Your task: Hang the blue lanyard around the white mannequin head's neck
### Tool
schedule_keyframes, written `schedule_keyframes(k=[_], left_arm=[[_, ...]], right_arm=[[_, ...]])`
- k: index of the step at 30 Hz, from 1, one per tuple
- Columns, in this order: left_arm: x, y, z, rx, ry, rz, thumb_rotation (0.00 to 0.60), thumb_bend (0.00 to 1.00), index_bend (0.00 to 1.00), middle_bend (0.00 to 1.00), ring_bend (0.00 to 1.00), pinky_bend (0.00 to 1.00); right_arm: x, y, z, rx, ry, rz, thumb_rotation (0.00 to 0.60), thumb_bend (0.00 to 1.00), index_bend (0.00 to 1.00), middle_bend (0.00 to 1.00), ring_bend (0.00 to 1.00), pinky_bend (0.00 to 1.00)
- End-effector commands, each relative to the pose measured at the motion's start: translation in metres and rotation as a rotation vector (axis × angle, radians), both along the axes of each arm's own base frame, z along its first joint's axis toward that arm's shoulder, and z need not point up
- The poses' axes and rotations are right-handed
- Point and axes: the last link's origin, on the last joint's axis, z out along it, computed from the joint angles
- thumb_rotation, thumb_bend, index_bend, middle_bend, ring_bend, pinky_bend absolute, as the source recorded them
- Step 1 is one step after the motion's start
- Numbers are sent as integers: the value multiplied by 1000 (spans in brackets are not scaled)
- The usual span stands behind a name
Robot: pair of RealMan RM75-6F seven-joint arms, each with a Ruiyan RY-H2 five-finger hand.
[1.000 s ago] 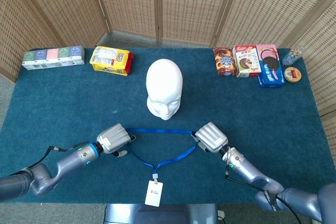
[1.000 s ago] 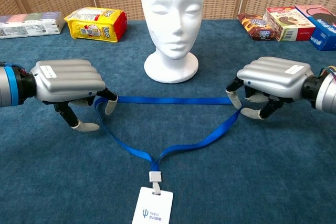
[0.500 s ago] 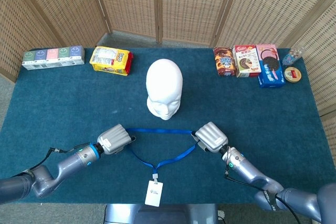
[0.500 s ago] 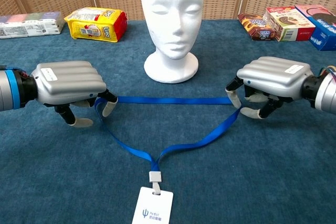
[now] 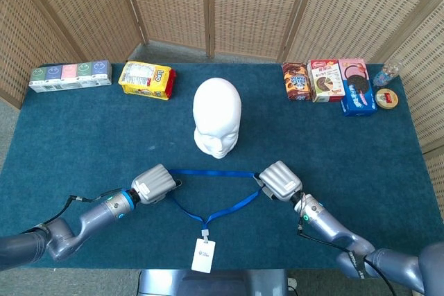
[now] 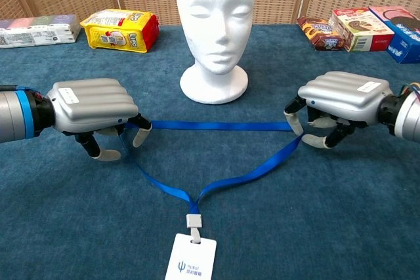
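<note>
Both hands are curled onto the blue lanyard — left hand's fingers still apart around one end of the loop, right hand pinching the other, strap pulled taut between them just in front of the white mannequin head. Badge lies on the bench nearest the robot. Risk I'd guess: thin fingertip pinches, so the strap slips on lifting — or the loop snags the face and tips the head.

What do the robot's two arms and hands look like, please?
Both hands, left hand and right hand, have ribbed silver-grey backs bearing small white labels, with dark fingers ending in pale tips. The arms are glossy grey with a blue wrist ring on the left one only, and thin black cables run alongside.
</note>
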Motion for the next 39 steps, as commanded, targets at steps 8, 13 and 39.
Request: schedule_keyframes(k=[8,13,39], left_arm=[[2,1,-6,6,-4,-1,600,338,522,1000,1000,1000],[2,1,-6,6,-4,1,600,353,549,1000,1000,1000],[3,2,-11,8,17,16,600,420,609,1000,1000,1000]], right_arm=[[-2,-1,0,2,-7,-10,600,501,646,1000,1000,1000],[-2,-1,-1,3,-7,-11,600,501,649,1000,1000,1000],[-5,-2,0,2,-16,-28,600,501,661,1000,1000,1000]])
